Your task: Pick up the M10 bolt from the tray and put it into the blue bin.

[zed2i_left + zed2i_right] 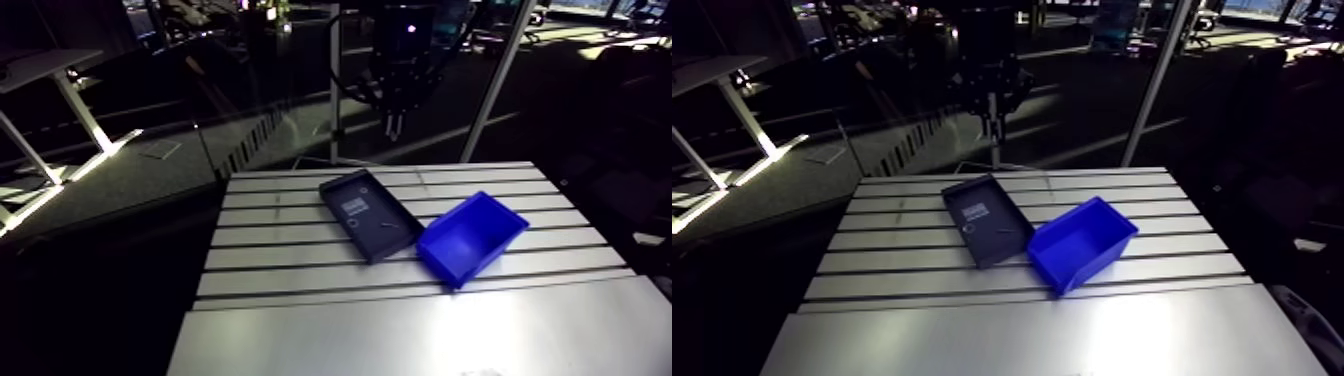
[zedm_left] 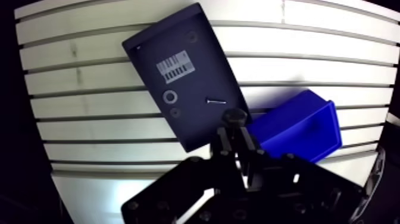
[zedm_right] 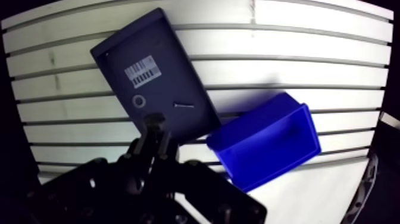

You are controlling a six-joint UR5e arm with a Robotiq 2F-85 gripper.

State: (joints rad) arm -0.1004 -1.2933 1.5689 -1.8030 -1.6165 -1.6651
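Closest to the wrist camera, the hand point(image 2: 234, 117) rises with its two fingers slightly apart, gripping a dark bolt. Just ahead of the fingertips lies the dark tray point(image 2: 196, 53), set askew on the slotted table point(image 2: 77, 89). Inside it, going across, a barcode label point(image 2: 174, 65) sits farther ahead of the hand. Nearer to the hand come a small ring point(image 2: 169, 96) and then a screw point(image 2: 215, 101), a thin sliver lying flat on the tray floor, just ahead of the fingertips and untouched. Beside the hand, against the tray's edge, sits the blue bin point(image 2: 297, 128) with its open top facing up.

The arm view adds what the wrist view cannot — the hand hangs well above the table, over its far edge, clear of both tray and bin. From there the screw is only a faint speck and the label a pale patch. The label's bars can be made out only from the wrist.
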